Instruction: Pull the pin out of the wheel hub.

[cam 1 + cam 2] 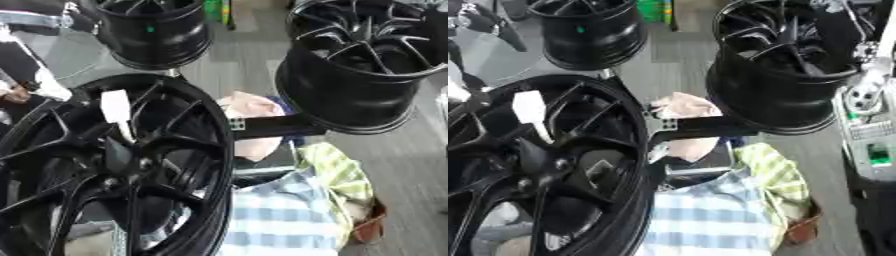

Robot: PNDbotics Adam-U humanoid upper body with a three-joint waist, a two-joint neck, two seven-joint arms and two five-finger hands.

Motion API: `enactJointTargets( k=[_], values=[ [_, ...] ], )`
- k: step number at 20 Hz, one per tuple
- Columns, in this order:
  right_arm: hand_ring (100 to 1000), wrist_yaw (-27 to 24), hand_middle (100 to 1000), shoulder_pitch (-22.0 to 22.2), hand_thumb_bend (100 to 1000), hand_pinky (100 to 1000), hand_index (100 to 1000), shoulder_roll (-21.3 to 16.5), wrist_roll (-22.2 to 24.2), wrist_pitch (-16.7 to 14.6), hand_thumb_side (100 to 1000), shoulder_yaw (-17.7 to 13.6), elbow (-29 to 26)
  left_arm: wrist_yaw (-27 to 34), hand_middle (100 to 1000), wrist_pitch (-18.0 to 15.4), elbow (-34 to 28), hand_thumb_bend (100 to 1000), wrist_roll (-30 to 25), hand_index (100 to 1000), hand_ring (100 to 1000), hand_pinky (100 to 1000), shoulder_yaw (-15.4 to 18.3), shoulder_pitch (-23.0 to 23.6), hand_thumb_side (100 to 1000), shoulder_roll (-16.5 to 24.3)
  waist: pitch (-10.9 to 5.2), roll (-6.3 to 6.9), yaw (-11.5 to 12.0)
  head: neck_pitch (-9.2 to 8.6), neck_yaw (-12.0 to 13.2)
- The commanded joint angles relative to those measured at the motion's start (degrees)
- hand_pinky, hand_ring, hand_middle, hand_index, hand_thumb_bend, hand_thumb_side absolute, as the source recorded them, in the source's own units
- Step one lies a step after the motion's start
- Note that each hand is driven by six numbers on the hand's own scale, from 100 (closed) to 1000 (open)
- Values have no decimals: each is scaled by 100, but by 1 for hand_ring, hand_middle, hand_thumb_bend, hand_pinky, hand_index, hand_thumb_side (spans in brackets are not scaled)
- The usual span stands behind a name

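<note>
Standing in the big black spoked alloy wheel hub (114, 165), the white flat-headed pin (116, 109) looks light, rigid; grasp its head. The left hand shows at the upper left, but its fingers cannot be judged.

A grey floor (245, 55) of plank-like boards fills the scene, seen from above and askew. Three black alloy wheel rims are held above it. The largest black spoked wheel hub (105, 165) fills the lower left, face up, with a white tag (115, 107) on one spoke. A smaller black wheel rim (157, 32) stands at the top, left of centre. A third black multi-spoke wheel rim (363, 65) stands at the upper right. Between the large hub and the right-hand rim lies a heap of cloth: a pale pink rag (254, 107), a blue-and-white checked cloth (280, 215) and a yellow-green checked cloth (337, 175), near a small brown object (372, 227).
</note>
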Motion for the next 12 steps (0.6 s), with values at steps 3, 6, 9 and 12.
enactJointTargets(
  k=[3,6,9,12],
  values=[
    [746,-29,688,-72,100,752,811,-132,-31,-7,448,-20,-40,-173,729,359,-21,539,-434,850,823,888,190,-140,428,59,-78,4,-16,-61,15],
    [746,-32,688,-74,100,753,811,-129,-37,-4,447,-23,-43,-230,736,628,-1,543,-446,873,823,885,148,-152,442,-13,-75,0,-27,-59,19],
    [746,-41,688,-68,100,752,810,-121,-45,0,457,-28,-45,-266,748,846,28,548,-448,893,826,881,79,-166,452,-90,-67,-3,-35,-73,31],
    [746,-60,687,-65,100,752,810,-117,-53,1,459,-31,-44,-316,752,977,86,562,-448,889,826,880,29,-166,458,-149,-61,-8,-43,-75,37]
  ],
)
